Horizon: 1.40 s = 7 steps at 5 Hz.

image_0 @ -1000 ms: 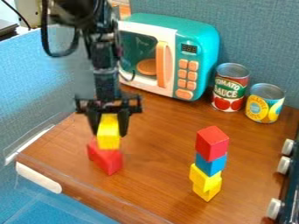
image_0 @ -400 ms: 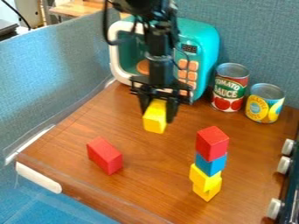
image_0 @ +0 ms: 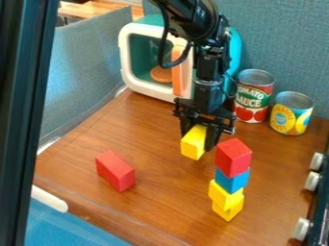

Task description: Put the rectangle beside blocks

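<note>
My gripper [image_0: 202, 139] hangs just behind and to the left of the block stack, shut on a yellow rectangular block [image_0: 193, 142] that points down. That block's lower end appears to be above the table. The stack stands at right of centre: a red block [image_0: 233, 157] on top, a blue block [image_0: 231, 179] under it, and yellow blocks [image_0: 225, 193] at the bottom. A narrow gap shows between the held block and the red top block. A red rectangular block [image_0: 116, 171] lies alone on the left part of the table.
A teal toy microwave [image_0: 154, 62] stands at the back behind the arm. Right of it are a tomato sauce can [image_0: 253, 96] and a yellow can [image_0: 292, 113]. White knobs [image_0: 312, 181] line the right edge. A dark vertical post [image_0: 24, 120] crosses the left side.
The gripper has carried the yellow block rightward from above the red rectangular block to near the stack. A dark post has come into view on the left.
</note>
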Tool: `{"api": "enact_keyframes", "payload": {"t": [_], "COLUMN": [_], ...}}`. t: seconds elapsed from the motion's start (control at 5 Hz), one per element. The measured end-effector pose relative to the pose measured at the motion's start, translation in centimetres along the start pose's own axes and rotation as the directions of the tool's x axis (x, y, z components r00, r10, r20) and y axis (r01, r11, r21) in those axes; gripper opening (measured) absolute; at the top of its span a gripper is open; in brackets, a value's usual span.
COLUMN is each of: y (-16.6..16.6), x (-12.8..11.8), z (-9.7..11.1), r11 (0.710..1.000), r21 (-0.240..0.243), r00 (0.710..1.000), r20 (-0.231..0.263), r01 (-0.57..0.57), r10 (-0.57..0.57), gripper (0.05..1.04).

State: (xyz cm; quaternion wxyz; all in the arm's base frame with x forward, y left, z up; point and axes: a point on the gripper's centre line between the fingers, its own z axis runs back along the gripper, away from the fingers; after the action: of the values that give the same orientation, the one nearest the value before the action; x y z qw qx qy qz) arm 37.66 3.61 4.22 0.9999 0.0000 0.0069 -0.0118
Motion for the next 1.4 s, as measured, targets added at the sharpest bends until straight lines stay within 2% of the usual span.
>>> {"api": "enact_keyframes", "payload": {"t": [0.4,0.6,0.8,1.0,1.2,1.4], "y": [1.6,1.8,1.8,2.0,1.7,1.3], "x": [-2.6,-4.0,-3.9,-3.9,-3.7,-2.8], "z": [-1.9,-2.7,-2.8,-2.8,-2.7,1.1], "r11": [0.997,0.997,0.996,0.997,0.998,0.997], "r21": [-0.018,-0.012,-0.008,-0.001,-0.021,-0.063], "r00": [0.994,0.992,0.992,0.993,0.995,0.997], "r20": [-0.077,-0.097,-0.093,-0.091,-0.075,0.053], "r01": [-0.081,-0.082,-0.09,-0.079,-0.061,-0.054], "r10": [0.079,0.081,0.089,0.078,0.059,0.057], "gripper": [0.6,0.6,0.6,0.673,0.952,1.002]}}
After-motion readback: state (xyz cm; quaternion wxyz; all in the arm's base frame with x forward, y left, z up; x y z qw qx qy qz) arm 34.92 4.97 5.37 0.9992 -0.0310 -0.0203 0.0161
